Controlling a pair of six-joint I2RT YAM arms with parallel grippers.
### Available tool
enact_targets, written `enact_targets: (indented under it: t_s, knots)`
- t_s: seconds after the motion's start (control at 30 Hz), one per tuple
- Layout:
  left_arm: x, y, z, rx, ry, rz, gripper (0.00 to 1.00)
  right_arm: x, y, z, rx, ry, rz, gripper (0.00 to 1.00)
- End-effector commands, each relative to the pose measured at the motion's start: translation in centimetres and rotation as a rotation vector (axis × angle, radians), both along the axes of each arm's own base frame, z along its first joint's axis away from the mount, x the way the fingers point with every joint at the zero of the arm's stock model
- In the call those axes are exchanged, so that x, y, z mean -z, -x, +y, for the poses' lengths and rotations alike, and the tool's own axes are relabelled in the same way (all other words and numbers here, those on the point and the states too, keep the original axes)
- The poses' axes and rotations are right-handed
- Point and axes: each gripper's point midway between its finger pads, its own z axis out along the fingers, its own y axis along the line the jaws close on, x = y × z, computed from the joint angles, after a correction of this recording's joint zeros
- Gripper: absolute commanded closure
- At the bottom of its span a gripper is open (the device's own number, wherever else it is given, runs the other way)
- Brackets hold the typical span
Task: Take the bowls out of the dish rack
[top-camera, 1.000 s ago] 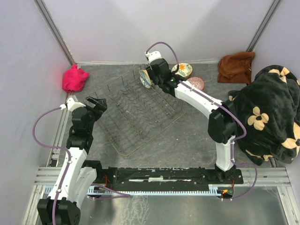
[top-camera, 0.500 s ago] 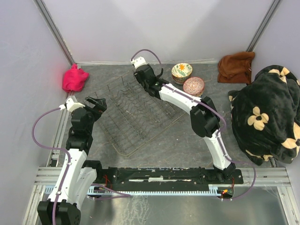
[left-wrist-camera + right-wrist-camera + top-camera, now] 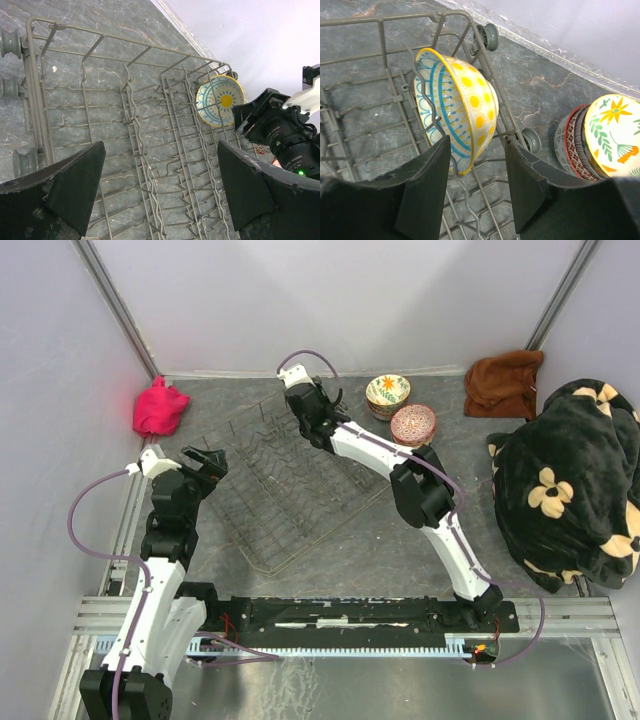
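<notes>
The right gripper (image 3: pixel 477 146) hangs over the far corner of the big dark wire dish rack (image 3: pixel 290 490). Its jaws are spread apart, 1 on each side of a round yellow and blue bowl (image 3: pixel 462 100) that stands on its edge in the rack, not squeezed. The left gripper (image 3: pixel 160 150) hovers by the rack's left side, jaws wide apart and holding nothing. A flowery stack of bowls (image 3: pixel 387 392) and a red dotted stack of bowls (image 3: pixel 413 423) sit on the grey table (image 3: pixel 400 540) nearby.

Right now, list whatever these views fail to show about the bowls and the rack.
- Top view: the yellow bowl in the dish rack is hidden under the right arm.
- Right wrist view: the stacked bowls are cut by the right edge and a finger; no count possible.
- Left wrist view: rack wires cross the yellow bowl; how it sits on the tines is unclear.
</notes>
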Motion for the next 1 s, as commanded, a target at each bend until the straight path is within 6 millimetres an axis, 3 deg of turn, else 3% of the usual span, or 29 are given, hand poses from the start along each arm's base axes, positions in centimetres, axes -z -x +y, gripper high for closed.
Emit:
enact_targets:
  t_s: [0.0,0.3,0.6,0.7,0.77,0.97]
  knots:
    - [-2.4,-0.2,0.0,0.011,-0.038,-0.057,0.01,-2.8,-1.2,0.2,0.068,-0.018,-0.12,0.45]
    - [-2.3,-0.3,0.1,0.006,-0.04,-0.055,0.01,-1.7,-2.0,0.4,0.138,0.06,-0.194,0.49]
    - [-2.4,-0.4,0.3,0.001,-0.045,-0.057,0.01,-1.5,-2.3,0.3,0.192,0.1,-0.24,0.58]
    - [-2.3,-0.3,0.3,0.001,-0.045,-0.055,0.01,-2.0,-2.3,0.3,0.202,0.101,-0.257,0.65]
    - [-2.3,-0.4,0.3,-0.002,-0.045,-0.054,0.01,-0.7,-2.4,0.3,0.203,0.125,-0.248,0.69]
    - [-2.3,-0.3,0.4,-0.005,-0.047,-0.056,0.01,-0.5,-2.4,0.1,0.221,0.158,-0.261,0.81]
